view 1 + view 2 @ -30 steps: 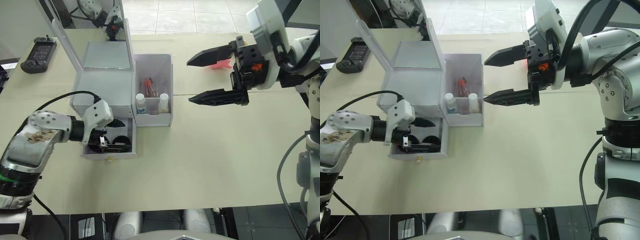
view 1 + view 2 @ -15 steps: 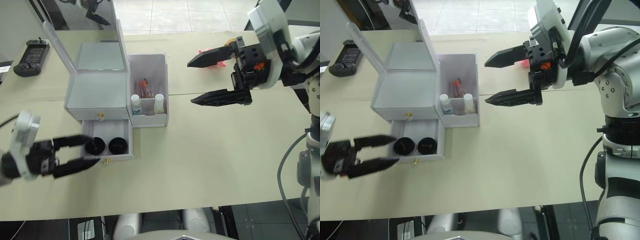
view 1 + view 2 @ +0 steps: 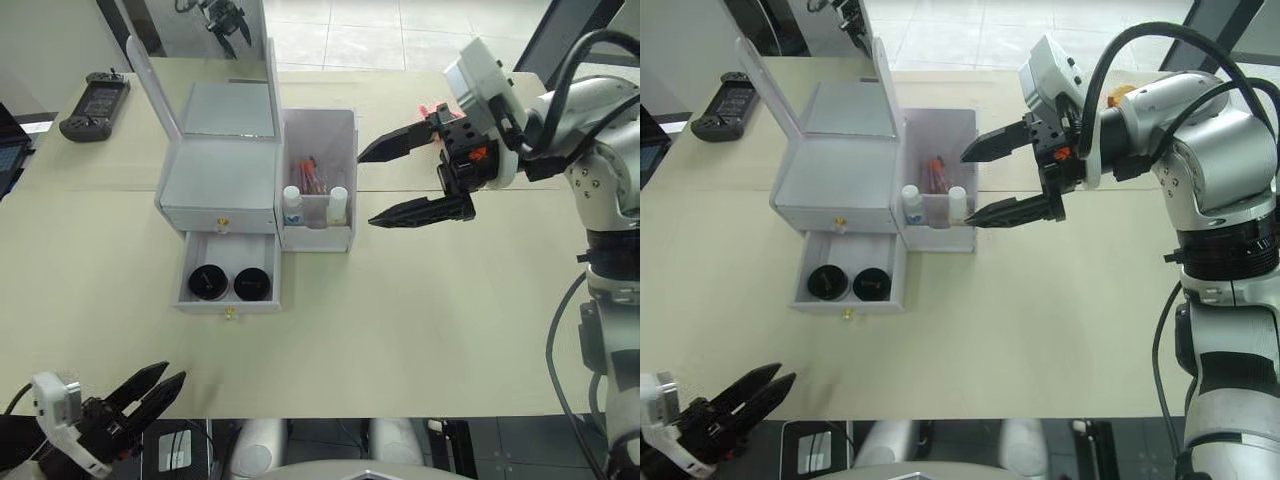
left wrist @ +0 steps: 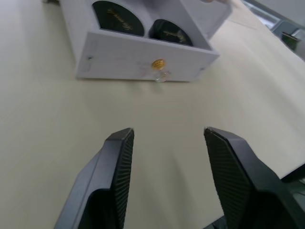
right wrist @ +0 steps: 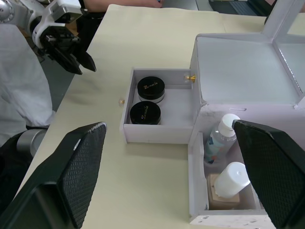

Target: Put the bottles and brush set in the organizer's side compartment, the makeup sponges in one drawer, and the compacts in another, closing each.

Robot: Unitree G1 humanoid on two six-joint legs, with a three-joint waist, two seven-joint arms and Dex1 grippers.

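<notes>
One wide cream tabletop (image 3: 420, 330) carries everything in the scene. Toward its far left part stands the organizer (image 3: 220, 185), a white-grey box with its mirror lid (image 3: 200, 45) raised upright. The upper drawer is closed, its gold knob (image 3: 224, 227) showing on the front. The lower drawer (image 3: 228, 288) is pulled out toward the tabletop's near edge, and the two compacts (image 3: 228, 283), round with black tops, lie side by side inside it, just apart from each other.

The side compartment (image 3: 318, 180) forms the organizer's right side. At its front stand the two bottles (image 3: 315, 206), white-capped, the clear one with the blue label on the left and the cream-beige one on the right. Behind them, toward the back of the bin, lies the brush set (image 3: 306, 176), its pink-orange handles showing.

The right gripper (image 3: 390, 182) hangs above the tabletop just right of the side compartment, its fingers spread wide and holding nothing. The left gripper (image 3: 155, 385) sits at the tabletop's near left edge, well apart from the open drawer, its fingers parted and empty.

A dark handheld device (image 3: 94, 103) lies near the far left edge. A small pink object (image 3: 428, 110) rests toward the far right, partly hidden behind the right gripper.
</notes>
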